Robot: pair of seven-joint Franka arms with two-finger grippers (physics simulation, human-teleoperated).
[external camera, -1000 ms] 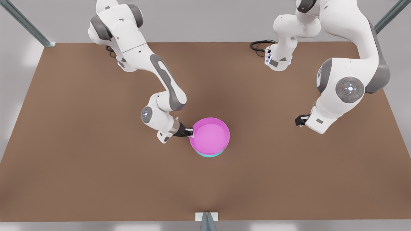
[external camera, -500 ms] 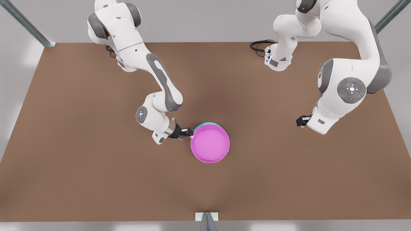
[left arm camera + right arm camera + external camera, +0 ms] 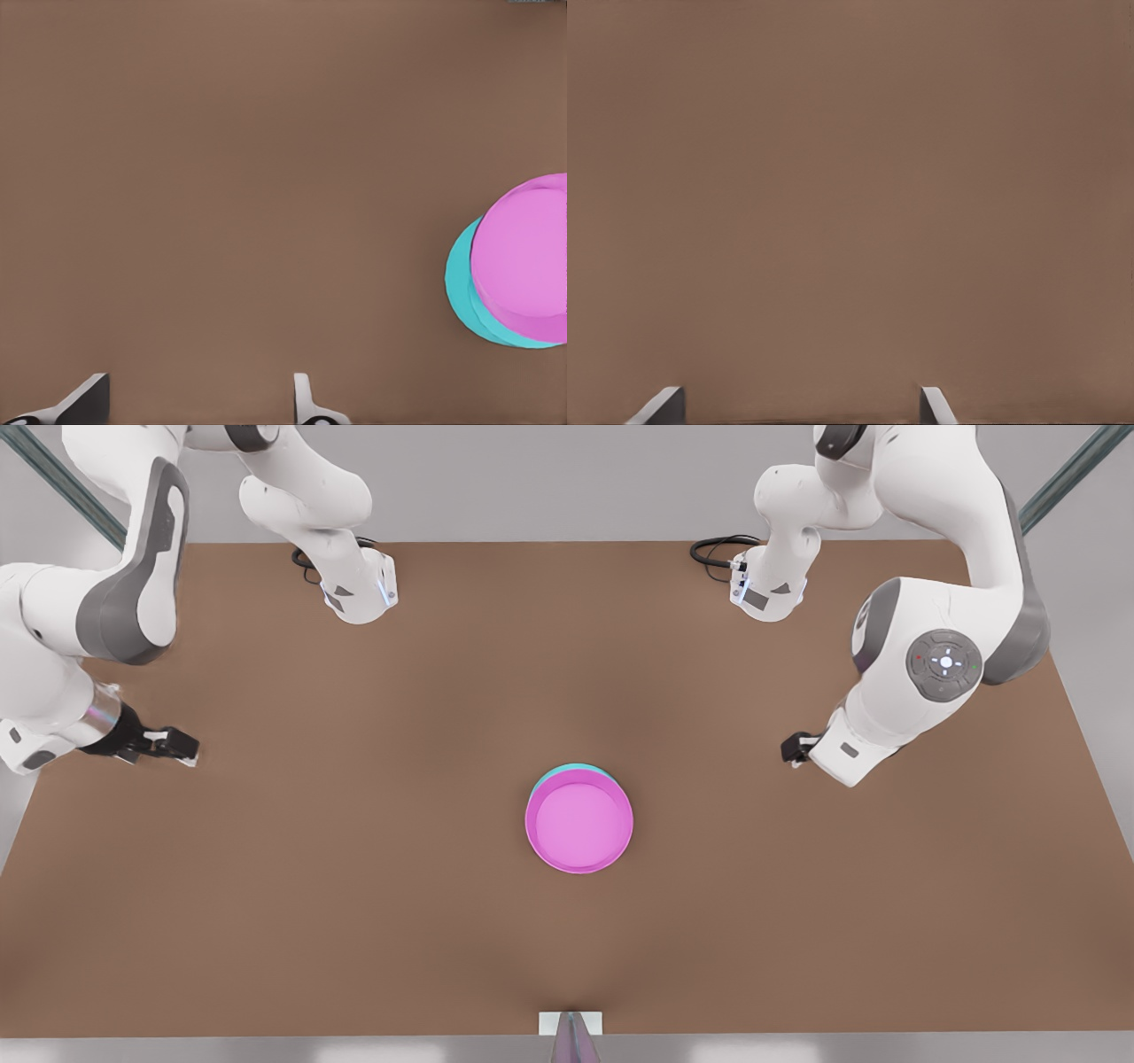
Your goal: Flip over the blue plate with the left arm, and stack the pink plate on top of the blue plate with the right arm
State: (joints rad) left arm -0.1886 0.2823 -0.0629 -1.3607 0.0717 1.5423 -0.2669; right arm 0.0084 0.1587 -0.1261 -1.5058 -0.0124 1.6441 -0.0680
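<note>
The pink plate (image 3: 580, 824) lies rim up on the blue plate (image 3: 571, 768) near the table's middle. Only a cyan crescent of the blue plate shows, at the far and left sides. My right gripper (image 3: 182, 748) hangs open and empty far off at the front view's left, over bare table (image 3: 802, 403). My left gripper (image 3: 788, 755) hovers at the front view's right, about two plate widths from the stack. In the left wrist view it stands open (image 3: 197, 403), with the pink plate (image 3: 527, 252) and the blue plate's edge (image 3: 459, 283) off to one side.
The brown table (image 3: 354, 921) stretches wide around the stack on all sides. Both arm bases (image 3: 359, 589) (image 3: 766, 589) and a black cable (image 3: 718, 549) sit along the far edge. A small metal bracket (image 3: 570, 1027) stands at the near edge's middle.
My right gripper set the pink plate down on the blue plate, let go of its rim and drew back far to the front view's left. My left gripper shifted slightly toward the middle.
</note>
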